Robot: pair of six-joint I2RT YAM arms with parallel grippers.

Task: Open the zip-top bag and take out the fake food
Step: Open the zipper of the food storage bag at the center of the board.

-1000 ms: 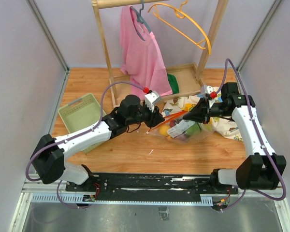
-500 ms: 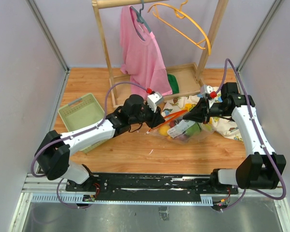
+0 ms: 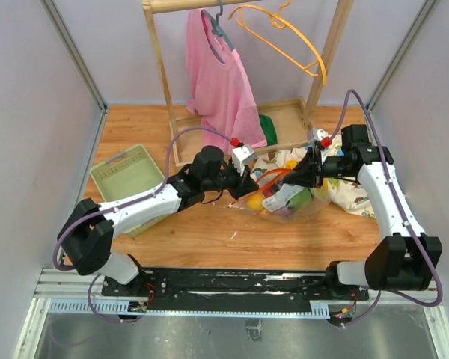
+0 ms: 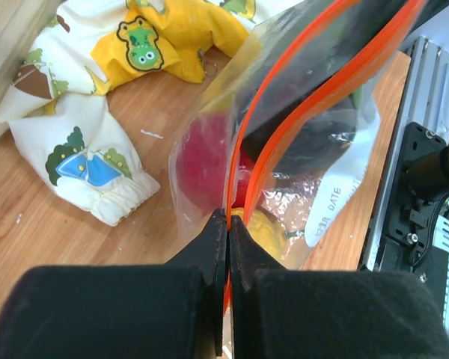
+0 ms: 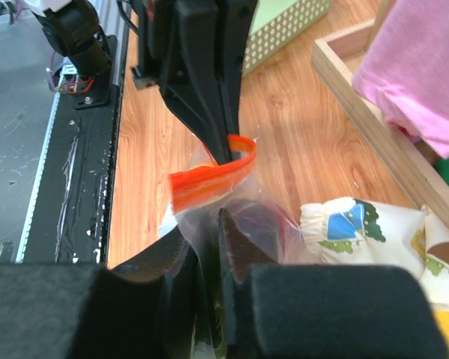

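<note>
Currently, the partly opened zip-top bag [image 3: 288, 200], centre-right in the top view, is pinched at its zipper strip [image 5: 203, 182] by the closed left gripper [image 4: 228, 224] and straddled by the barely parted right gripper [image 5: 209, 233] (hold indeterminate); the fake food [image 4: 202, 161] is not yet removed.

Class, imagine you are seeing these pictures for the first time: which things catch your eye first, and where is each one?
The zip-top bag of bright fake food lies in the middle of the table, between the two arms. Its orange-red zipper strip is pinched in the shut left gripper, and the right gripper straddles the plastic from the right side. Behind it, a pink shirt hangs from a wooden rack at the back.
</note>
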